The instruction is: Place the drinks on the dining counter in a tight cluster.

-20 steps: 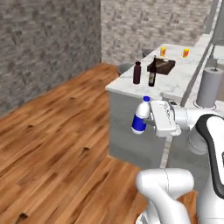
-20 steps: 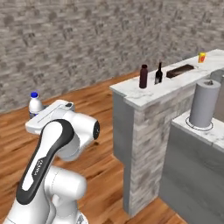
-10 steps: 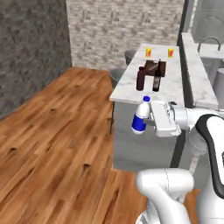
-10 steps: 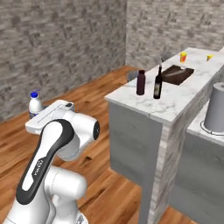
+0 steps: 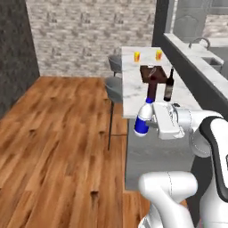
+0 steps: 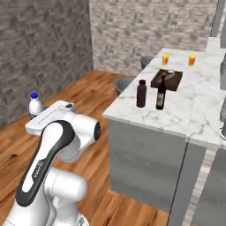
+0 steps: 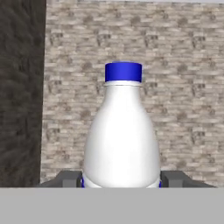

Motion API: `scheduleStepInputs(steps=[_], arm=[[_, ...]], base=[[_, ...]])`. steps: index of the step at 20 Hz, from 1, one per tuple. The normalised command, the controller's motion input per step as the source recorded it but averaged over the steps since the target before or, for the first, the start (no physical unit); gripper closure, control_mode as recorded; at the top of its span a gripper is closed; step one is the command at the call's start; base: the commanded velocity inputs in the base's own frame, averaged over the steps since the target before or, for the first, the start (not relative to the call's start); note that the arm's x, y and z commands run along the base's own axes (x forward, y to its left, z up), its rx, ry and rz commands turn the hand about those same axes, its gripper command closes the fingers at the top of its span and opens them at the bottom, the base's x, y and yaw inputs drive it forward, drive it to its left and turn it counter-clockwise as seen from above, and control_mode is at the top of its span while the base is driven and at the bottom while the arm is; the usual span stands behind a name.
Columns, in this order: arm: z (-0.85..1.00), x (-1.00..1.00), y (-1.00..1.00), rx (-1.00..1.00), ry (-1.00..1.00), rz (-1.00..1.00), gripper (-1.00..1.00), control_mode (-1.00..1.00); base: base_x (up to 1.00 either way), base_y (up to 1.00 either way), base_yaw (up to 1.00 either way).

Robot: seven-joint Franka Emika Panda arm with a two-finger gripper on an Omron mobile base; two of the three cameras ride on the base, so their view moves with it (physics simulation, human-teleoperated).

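My gripper (image 5: 149,121) is shut on the small water bottle (image 5: 143,118), which it holds upright in the air off the near left corner of the dining counter (image 5: 132,99). In the hand view the white bottle with a blue cap (image 7: 123,131) stands between the two grey fingertips (image 7: 65,178). From the right base view the water bottle (image 6: 35,106) rises behind my arm, left of the dining counter (image 6: 176,112). On the marble top the squat maroon bottle (image 5: 152,89) (image 6: 141,93) and the tall wine bottle (image 5: 168,87) (image 6: 161,94) stand close together.
A dark tray (image 5: 153,73) (image 6: 168,79) lies beyond the bottles, with two orange cups (image 5: 137,56) (image 6: 165,59) at the far end. Grey stools (image 5: 115,87) stand along the counter's left side. A second counter with a sink (image 5: 198,55) runs on the right. Wood floor spreads out to the left.
The whole picture has shifted as the base moved, and the counter now runs straight ahead. The water bottle stays in my gripper in the same pose.
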Motion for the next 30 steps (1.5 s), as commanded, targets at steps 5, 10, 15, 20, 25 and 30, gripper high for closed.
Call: scheduleStepInputs(steps=[5, 10, 15, 20, 25, 30], arm=[[0.0, 0.0, 0.0, 0.0, 0.0, 0.0, 1.0, 1.0], [0.0, 0.0, 0.0, 0.0, 0.0, 0.0, 1.0, 1.0], [0.0, 0.0, 0.0, 0.0, 0.0, 0.0, 1.0, 1.0], [0.0, 0.0, 0.0, 0.0, 0.0, 0.0, 1.0, 1.0], [0.0, 0.0, 0.0, 0.0, 0.0, 0.0, 1.0, 1.0], [0.0, 0.0, 0.0, 0.0, 0.0, 0.0, 1.0, 1.0]], base=[[1.0, 1.0, -0.47], [1.0, 1.0, -0.54], [0.99, 1.0, -0.58], [0.99, 0.92, -0.64], [0.52, 0.72, -0.64], [-0.35, 0.24, -0.68]])
